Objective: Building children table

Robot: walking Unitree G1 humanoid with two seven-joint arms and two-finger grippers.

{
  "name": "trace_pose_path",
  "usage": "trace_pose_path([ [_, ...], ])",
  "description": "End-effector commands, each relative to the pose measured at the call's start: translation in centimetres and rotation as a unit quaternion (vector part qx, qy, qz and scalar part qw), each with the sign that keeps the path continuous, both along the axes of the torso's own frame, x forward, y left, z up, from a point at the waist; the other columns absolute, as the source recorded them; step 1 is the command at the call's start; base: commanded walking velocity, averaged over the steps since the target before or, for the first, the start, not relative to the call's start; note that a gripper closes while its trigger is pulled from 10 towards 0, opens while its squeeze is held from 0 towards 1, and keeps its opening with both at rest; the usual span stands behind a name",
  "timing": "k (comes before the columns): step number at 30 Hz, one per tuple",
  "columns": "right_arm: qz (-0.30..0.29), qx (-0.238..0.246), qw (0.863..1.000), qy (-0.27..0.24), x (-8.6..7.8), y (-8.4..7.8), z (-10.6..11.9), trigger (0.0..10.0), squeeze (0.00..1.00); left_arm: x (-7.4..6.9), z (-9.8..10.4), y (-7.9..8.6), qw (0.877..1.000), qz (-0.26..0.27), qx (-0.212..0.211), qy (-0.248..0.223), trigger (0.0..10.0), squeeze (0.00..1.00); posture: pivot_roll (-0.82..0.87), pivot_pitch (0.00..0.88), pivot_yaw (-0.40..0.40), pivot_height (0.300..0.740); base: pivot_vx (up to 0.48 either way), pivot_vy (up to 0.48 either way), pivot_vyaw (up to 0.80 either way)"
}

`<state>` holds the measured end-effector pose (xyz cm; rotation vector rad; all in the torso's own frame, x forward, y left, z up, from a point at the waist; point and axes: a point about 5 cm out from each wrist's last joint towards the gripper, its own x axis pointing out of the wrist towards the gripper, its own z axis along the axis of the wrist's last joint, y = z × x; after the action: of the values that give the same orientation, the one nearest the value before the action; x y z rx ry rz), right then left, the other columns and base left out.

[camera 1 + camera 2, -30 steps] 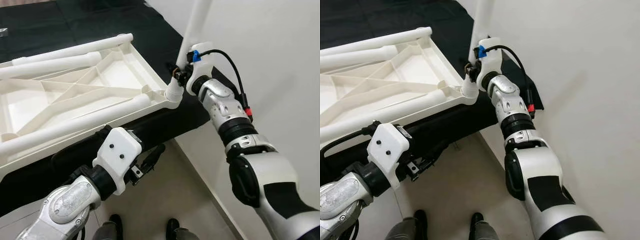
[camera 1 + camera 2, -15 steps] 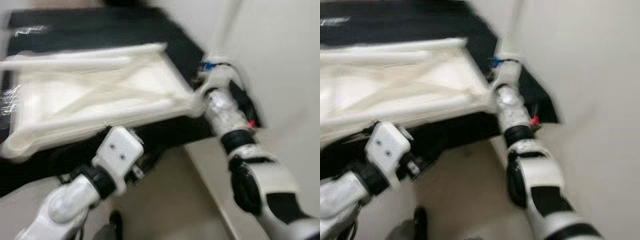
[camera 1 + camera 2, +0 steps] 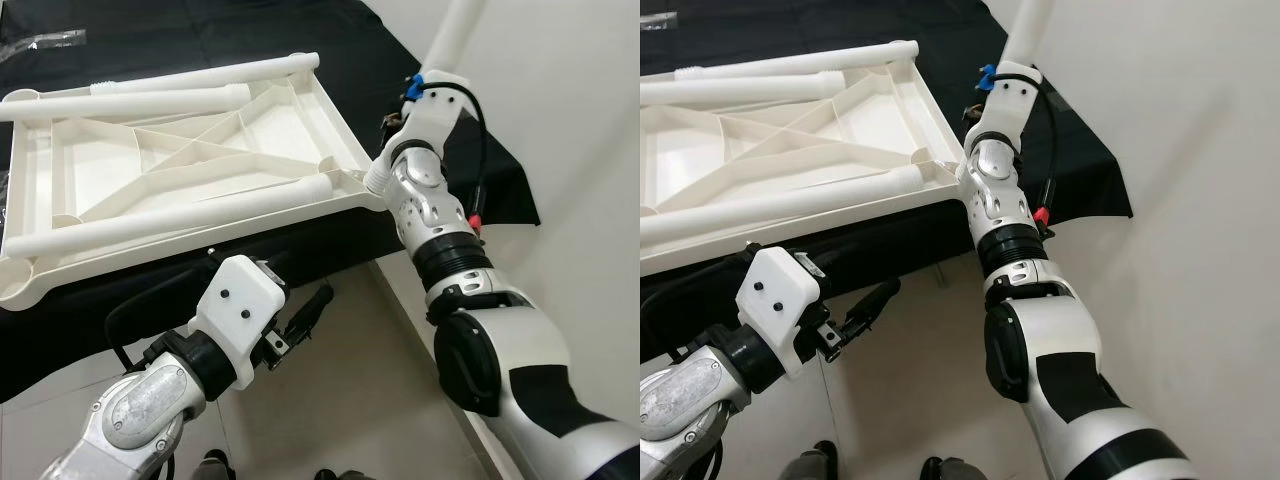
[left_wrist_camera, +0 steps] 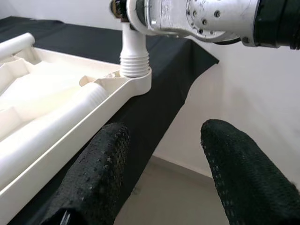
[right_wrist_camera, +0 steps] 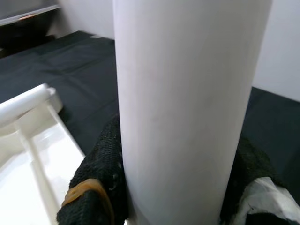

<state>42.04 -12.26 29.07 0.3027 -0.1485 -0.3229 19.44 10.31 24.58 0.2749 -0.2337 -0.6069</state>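
Right pincer (image 5: 171, 187) is clamped around the smooth white upright leg (image 5: 187, 93), seated in the ribbed corner socket (image 4: 134, 58) of the upturned plastic tabletop (image 3: 180, 170); left pincer (image 4: 161, 178) is held wide open, empty.

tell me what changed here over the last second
The head view swung, so the whole scene shifted in the picture, and both grippers moved too. The right gripper stays clamped on the upright white leg seated in the corner socket of the upturned tabletop. The left gripper still hangs open off the table edge, holding nothing. The loose legs lie as before.
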Motion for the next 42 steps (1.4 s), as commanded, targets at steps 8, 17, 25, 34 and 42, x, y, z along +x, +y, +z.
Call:
trace_pose_path([
  [8,-0.036,0.013,0.993,0.113,-0.6,0.3,-6.8,0.0,0.0,0.3,-0.4,0.0,1.0,0.005,0.005,0.005,10.0,0.0,0.09,0.319,-0.125,0.74,0.0,0.0,0.0],
  [17,0.206,-0.031,0.961,-0.184,-1.0,3.2,3.5,0.0,0.0,2.0,-0.2,1.0,0.998,0.057,-0.006,0.003,10.0,0.0,0.09,0.276,-0.121,0.74,0.0,0.0,0.0],
  [25,0.312,-0.051,0.909,-0.27,-2.2,3.2,7.0,0.0,0.0,3.2,0.2,1.4,0.998,0.062,-0.001,-0.012,10.0,0.0,0.08,0.247,-0.109,0.74,0.0,0.0,0.0],
  [34,0.561,-0.089,0.783,-0.254,-3.6,2.2,4.9,0.0,0.0,4.7,1.1,1.3,0.996,0.014,-0.081,0.039,10.0,0.0,0.08,0.195,-0.1,0.74,0.0,0.0,0.0],
  [42,0.624,-0.086,0.737,-0.244,-4.3,2.4,4.1,0.0,0.0,7.9,1.0,2.5,0.998,0.028,-0.003,0.049,10.0,1.0,0.09,0.165,-0.085,0.74,0.0,0.0,0.0],
])
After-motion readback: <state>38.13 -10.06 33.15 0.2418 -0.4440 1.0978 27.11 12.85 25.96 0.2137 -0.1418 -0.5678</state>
